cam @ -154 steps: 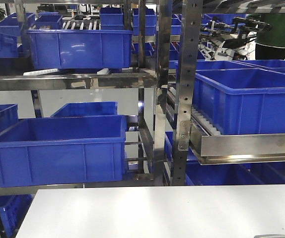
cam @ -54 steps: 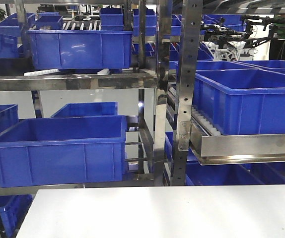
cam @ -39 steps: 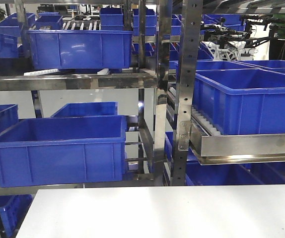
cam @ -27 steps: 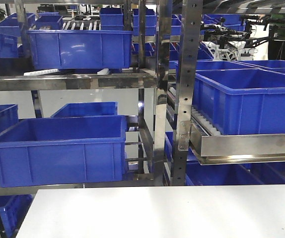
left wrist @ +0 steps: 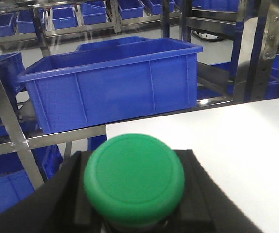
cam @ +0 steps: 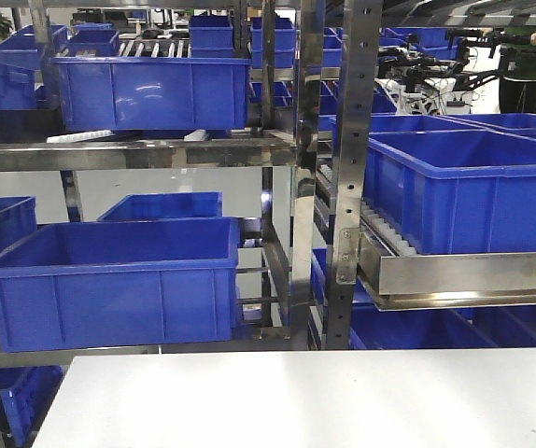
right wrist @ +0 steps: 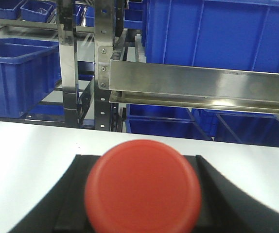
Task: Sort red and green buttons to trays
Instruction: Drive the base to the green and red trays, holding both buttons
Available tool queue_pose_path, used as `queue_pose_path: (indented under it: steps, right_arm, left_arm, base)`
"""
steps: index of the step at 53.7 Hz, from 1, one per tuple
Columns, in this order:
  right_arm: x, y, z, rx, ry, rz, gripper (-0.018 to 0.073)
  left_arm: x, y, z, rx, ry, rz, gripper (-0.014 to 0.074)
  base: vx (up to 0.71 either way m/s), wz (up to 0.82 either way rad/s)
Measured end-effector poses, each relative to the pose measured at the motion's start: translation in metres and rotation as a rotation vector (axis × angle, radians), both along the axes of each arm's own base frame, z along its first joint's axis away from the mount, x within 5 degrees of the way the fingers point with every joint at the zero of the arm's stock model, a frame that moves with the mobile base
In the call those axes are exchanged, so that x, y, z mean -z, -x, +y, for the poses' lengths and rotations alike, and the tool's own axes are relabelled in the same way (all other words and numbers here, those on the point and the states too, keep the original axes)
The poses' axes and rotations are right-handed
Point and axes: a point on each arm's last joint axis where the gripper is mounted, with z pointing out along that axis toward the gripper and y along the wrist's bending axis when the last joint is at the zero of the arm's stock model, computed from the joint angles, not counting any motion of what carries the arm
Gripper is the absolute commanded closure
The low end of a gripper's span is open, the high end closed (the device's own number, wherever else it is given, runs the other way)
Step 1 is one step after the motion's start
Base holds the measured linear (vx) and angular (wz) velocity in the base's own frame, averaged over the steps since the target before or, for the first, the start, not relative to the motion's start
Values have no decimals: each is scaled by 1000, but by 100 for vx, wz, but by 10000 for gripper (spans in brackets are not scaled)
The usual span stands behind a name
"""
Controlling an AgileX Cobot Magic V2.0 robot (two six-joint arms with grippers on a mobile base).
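Carrying step, I judge: the left tool (left wrist: 135, 213) pinches the green button (left wrist: 134, 177), the right tool (right wrist: 142, 218) the red button (right wrist: 143, 187), both above the white desk (left wrist: 236, 145). No tray shows; next, each needs its matching tray. Bare desk lies ahead; past its far edge stand a blue crate (left wrist: 110, 87) and a steel shelf rail (right wrist: 202, 85).

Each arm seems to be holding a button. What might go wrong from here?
No tray shows in any view, so either button might get released in the wrong spot. The green button and red button caps hide how the fingers grip their bodies; one might slip onto the white table. The steel rack stands close behind the table, so a wide swing might strike it.
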Motion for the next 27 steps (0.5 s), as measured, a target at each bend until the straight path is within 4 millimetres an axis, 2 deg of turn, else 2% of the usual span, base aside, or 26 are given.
queue_pose_path:
  steps: [13, 27]
  right_arm:
    - [0, 0, 0, 4, 1, 3, 567]
    - [0, 0, 0, 5, 1, 4, 567]
  left_arm:
    - [0, 0, 0, 0, 0, 0, 596]
    - [0, 0, 0, 0, 0, 0, 596]
  base:
    - [-4, 23]
    - [-11, 70]
